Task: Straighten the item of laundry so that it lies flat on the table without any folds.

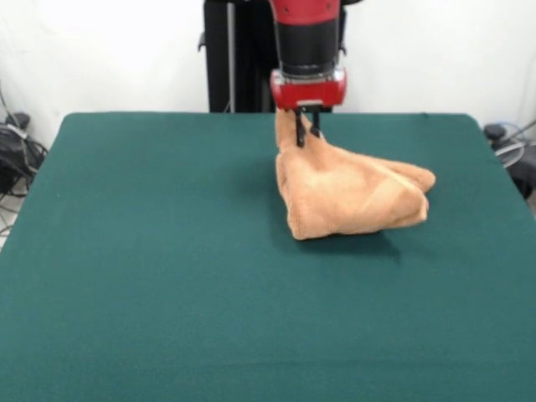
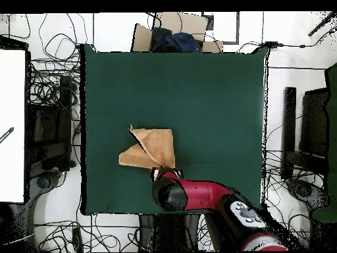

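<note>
The light orange-tan towel (image 1: 352,194) is bunched and folded over itself on the dark green table (image 1: 167,276), right of centre and toward the far side. One corner is pulled up into a peak. My gripper (image 1: 306,132) hangs from the red and black arm and is shut on that raised corner, holding it above the table while the rest of the towel rests on the cloth. In the overhead view the towel (image 2: 153,148) shows as a folded, roughly triangular shape, with the gripper (image 2: 160,172) at its lower corner.
The arm's red wrist (image 2: 197,194) reaches in from the table's robot-side edge. Cables (image 2: 49,99) and equipment lie around the table on the floor. A cardboard box (image 2: 174,31) stands beyond the far edge in the overhead view.
</note>
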Robot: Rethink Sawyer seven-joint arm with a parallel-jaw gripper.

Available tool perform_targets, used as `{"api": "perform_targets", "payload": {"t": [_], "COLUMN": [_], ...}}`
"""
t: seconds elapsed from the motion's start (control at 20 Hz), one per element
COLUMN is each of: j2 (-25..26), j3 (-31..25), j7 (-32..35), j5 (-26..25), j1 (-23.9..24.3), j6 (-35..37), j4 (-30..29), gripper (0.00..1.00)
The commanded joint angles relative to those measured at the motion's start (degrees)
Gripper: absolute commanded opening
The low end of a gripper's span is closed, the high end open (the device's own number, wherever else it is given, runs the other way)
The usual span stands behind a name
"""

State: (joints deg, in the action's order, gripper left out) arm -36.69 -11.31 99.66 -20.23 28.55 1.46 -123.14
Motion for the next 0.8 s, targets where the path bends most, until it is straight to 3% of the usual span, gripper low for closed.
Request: {"api": "perform_targets", "payload": {"t": [0.05, 0.35, 0.8], "j2": [-8.7, -13.2, -17.4], "j3": [-10.1, -15.5, -17.9], "j7": [2.5, 0.0, -3.2], "j5": [3.4, 7.5, 8.5], "j1": [4.7, 9.8, 13.4], "j6": [12.8, 22.8, 30.7], "j4": [-3.6, -4.9, -2.7], "gripper": [0.00, 0.00, 0.00]}}
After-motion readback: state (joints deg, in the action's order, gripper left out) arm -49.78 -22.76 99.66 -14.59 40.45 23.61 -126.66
